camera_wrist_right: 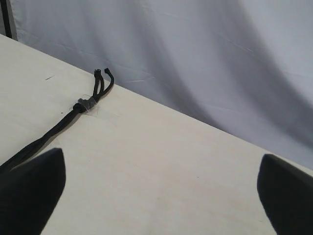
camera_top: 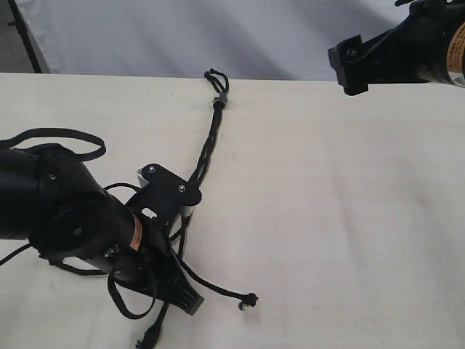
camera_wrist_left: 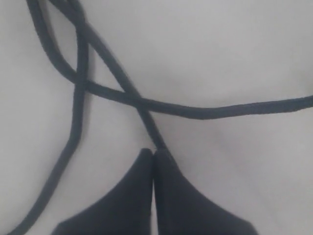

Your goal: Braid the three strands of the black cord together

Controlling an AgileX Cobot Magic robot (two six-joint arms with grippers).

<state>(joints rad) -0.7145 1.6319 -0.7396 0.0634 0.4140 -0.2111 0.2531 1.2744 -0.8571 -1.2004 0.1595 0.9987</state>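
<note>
At the front of the pale table (camera_top: 349, 218) the unbraided strands (camera_wrist_left: 210, 111) of the black cord (camera_top: 208, 142) spread apart. One runs off to the right and ends in a small frayed knot (camera_top: 251, 299) lying flat on the wood. Another tip (camera_top: 149, 338) lies at the very front, under the left arm (camera_top: 65, 211).

The left hand (camera_wrist_left: 154, 152) points down at the table among these loose strands. It is clenched, its two fingers (camera_wrist_left: 127, 196) pressed together. In the left wrist view a strand (camera_wrist_left: 128, 85) runs beneath the closed tips and carries on past them, so it is not pinched between them. The other two cross over it just beyond the fingertips, one passing out to the side and one curving away.

Farther back, past the left arm's bracket (camera_top: 171, 184), the cord is plaited into a single tight length that runs up the middle of the table. It ends at a small grey band (camera_wrist_right: 84, 105), with short loops (camera_top: 216, 76) beyond it near the table's far edge.

The right arm (camera_top: 407, 43) hangs above the far right corner, well apart from the cord. The right hand (camera_wrist_right: 159, 196) is released, its fingers spread wide with only bare table between them. A white cloth (camera_top: 145, 36) hangs behind the table.
</note>
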